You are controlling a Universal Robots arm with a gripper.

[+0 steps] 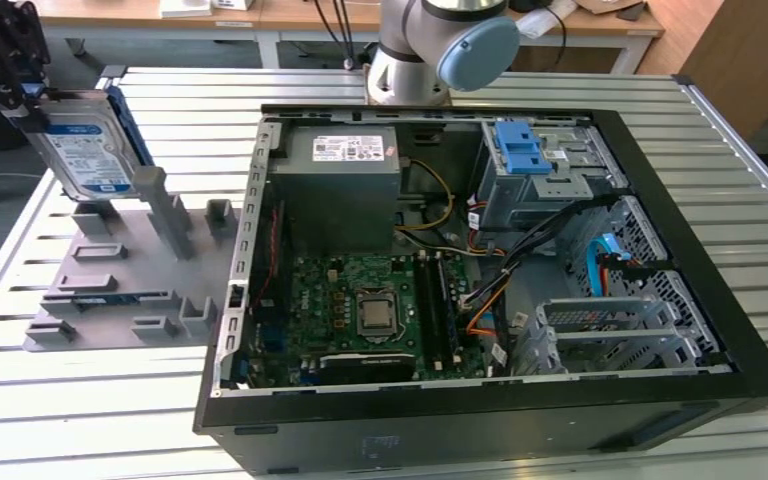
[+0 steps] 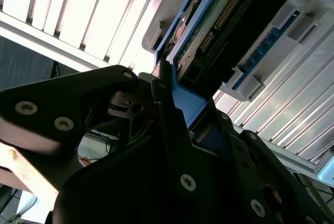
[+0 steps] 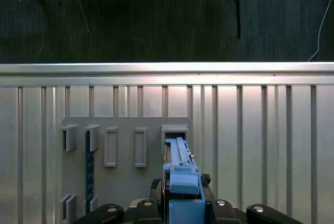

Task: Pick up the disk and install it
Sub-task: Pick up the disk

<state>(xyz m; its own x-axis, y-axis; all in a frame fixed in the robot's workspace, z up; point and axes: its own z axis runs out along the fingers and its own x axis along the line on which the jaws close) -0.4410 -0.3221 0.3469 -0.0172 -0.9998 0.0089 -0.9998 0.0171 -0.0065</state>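
The disk (image 1: pixel 87 152), a silver hard drive with a white-and-blue label and blue side rails, hangs upright at the exterior view's far left. My gripper (image 1: pixel 31 108) is shut on its upper edge. Its lower edge sits just over the slotted posts of the grey holder plate (image 1: pixel 117 290). In the first wrist view the disk's blue rail (image 3: pixel 182 179) runs out from my gripper (image 3: pixel 182 205) towards a slot in the holder plate (image 3: pixel 125 182). The second wrist view has the disk's green circuit board (image 2: pixel 216 23) beyond the black fingers (image 2: pixel 167 130).
An open computer case (image 1: pixel 491 420) lies on the slatted metal table (image 1: pixel 77 400), right of the holder plate. Inside are a grey power supply (image 1: pixel 344 190), a motherboard (image 1: pixel 371 310) and a drive bay with a blue latch (image 1: pixel 524 150). The arm's base (image 1: pixel 418 60) stands behind the case.
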